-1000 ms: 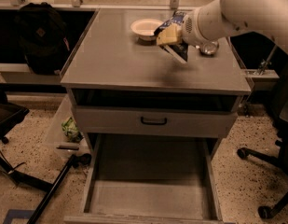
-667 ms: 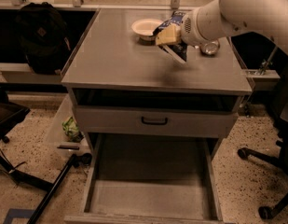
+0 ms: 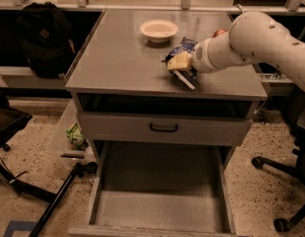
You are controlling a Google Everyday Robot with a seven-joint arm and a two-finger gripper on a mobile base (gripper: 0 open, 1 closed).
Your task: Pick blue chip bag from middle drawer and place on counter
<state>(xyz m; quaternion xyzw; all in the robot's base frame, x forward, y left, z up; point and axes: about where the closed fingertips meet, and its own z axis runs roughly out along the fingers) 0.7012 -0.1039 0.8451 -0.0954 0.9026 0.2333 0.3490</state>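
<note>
The blue chip bag (image 3: 187,47) is dark navy with white print and sits low over the right part of the counter (image 3: 122,63), touching or almost touching it. My gripper (image 3: 180,69) reaches in from the right on a white arm and is shut on the bag's front end, covering part of it. The middle drawer (image 3: 157,209) is pulled out below, and its grey floor is bare.
A white bowl (image 3: 158,29) stands at the counter's back. A red soda can (image 3: 219,32) peeks out behind my arm. A closed drawer front with a black handle (image 3: 163,128) sits above the open drawer. A black backpack (image 3: 43,36) is at left, chair legs (image 3: 285,181) at right.
My gripper has moved with the chip bag down toward the counter.
</note>
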